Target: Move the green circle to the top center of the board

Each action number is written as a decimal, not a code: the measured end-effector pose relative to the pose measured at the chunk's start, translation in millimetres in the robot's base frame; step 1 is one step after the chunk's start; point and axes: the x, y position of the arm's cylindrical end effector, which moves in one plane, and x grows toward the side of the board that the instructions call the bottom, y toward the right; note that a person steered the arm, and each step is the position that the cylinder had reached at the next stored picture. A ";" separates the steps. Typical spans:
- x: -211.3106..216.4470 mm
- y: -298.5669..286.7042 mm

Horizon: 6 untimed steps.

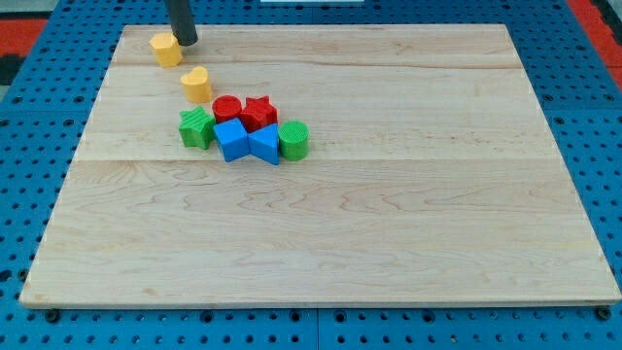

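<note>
The green circle [294, 140] stands upright on the wooden board [389, 224], left of centre, at the right end of a tight cluster of blocks. It touches a blue triangle-like block [263, 144]. My tip [186, 42] is at the view's top left, just right of a yellow block [166, 49], far up and left of the green circle.
The cluster also holds a blue cube [231, 139], a green star [196, 127], a red circle [226, 108] and a red star [259, 112]. A yellow heart [196, 86] lies between the cluster and the yellow block. A blue pegboard [583, 117] surrounds the board.
</note>
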 end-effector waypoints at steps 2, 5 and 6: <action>58.0 45.7; 100.0 122.8; 114.5 185.5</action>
